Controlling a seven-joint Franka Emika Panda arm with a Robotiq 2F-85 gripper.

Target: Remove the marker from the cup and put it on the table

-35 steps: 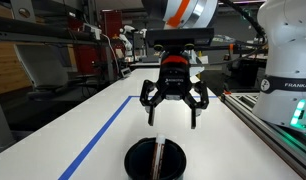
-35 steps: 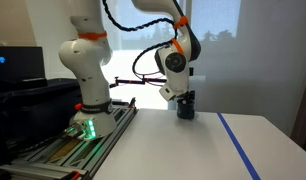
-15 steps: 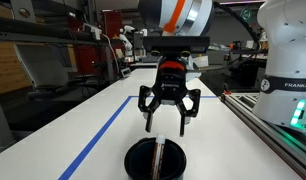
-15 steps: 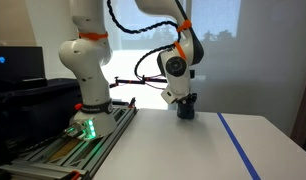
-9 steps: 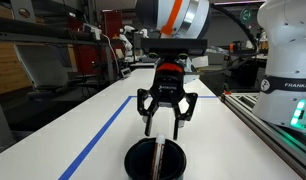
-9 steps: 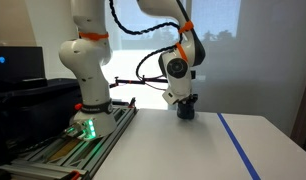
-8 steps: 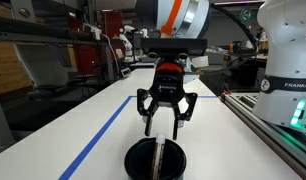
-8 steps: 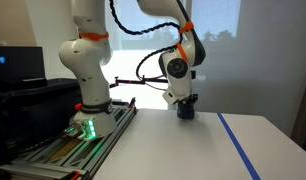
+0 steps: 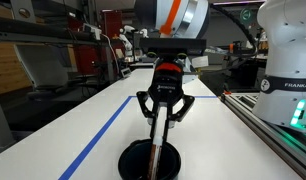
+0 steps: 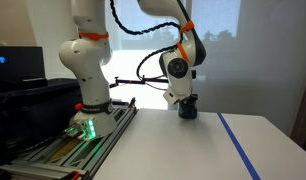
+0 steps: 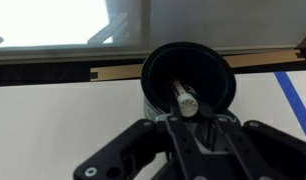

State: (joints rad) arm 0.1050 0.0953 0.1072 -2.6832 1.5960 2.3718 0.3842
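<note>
Gripper (image 9: pixel 161 122), jaws closed on the marker (image 11: pixel 183 97), directly above the cup (image 9: pixel 131 160). The marker leans at a slant inside the cup, its long axis in line with the fingers. Judged next move: a straight lift clear of the rim, then across to the table (image 9: pixel 228 140).

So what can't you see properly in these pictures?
- Marker lower end: wrist view, lost in the cup's dark inside.
- Cup's near side: in an exterior view, cut by the bottom edge.
- Marker and cup: in an exterior view, one small dark blob with the fingers.
</note>
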